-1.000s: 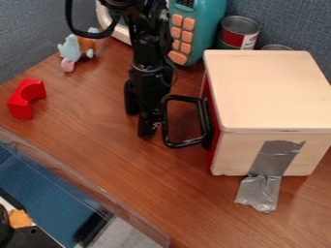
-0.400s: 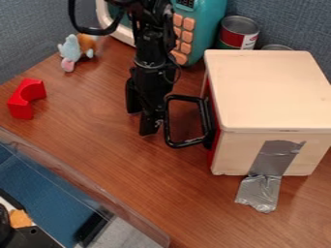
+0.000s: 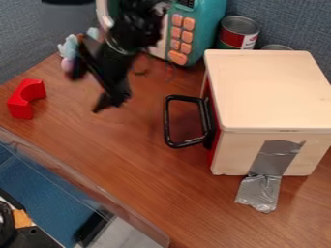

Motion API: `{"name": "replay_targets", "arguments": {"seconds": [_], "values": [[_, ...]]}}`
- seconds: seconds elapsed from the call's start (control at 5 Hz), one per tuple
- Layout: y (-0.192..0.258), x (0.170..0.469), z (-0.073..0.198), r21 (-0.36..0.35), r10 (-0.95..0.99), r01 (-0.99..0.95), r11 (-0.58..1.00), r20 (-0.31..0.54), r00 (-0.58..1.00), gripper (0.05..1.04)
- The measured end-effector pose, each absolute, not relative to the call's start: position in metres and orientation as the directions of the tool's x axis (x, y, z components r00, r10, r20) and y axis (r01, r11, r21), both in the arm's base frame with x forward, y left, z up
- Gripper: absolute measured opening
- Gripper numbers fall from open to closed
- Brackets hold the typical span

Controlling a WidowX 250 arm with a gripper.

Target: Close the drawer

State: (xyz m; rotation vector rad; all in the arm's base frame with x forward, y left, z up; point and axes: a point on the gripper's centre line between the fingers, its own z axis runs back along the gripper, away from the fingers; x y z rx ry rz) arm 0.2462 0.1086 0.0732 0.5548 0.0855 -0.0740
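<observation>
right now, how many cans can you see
2. One can stands just right of the teal toy; a second can, mostly hidden, is behind the wooden box. More could be hidden there.

Red-fronted drawer point(image 3: 212, 156), looks shut in pale wooden box point(image 3: 268, 92); black loop handle point(image 3: 167, 121) juts left.

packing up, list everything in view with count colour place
boxy wooden cabinet: 1, pale, right
flat drawer front: 1, red, cabinet's left
looped handle: 1, black, drawer front
tape: 1, silver, cabinet's near side
metal cans: 2, red-white and grey, behind cabinet
boxy keypad toy: 1, teal, top centre
arched block: 1, red, left
plush toy: 1, blue-pink, upper left
plastic rim: 1, clear, lower left
scrap: 1, orange, lower left
wooden tabletop: 1, brown, middle
fabric partition: 1, blue-grey, back
robot arm: 1, black, top
two-finger hand: 1, black, upper left
</observation>
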Motion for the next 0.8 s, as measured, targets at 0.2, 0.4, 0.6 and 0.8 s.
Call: {"name": "replay_targets", "arguments": {"seconds": [0.2, 0.4, 0.6, 0.8], "values": [[0.127, 0.218, 0.093, 0.568, 0.135, -0.080, 0.819, -0.054, 0.989, 0.999], [0.125, 0.200, 0.109, 0.463, 0.160, -0.121, 0.878, -0.046, 0.986, 0.999], [0.104, 0.193, 0.122, 0.212, 0.044, -0.046, 0.976, 0.013, 0.999, 0.999], [0.093, 0.185, 0.129, -0.027, -0.047, 0.048, 0.998, 0.044, 0.998, 0.999]]}}
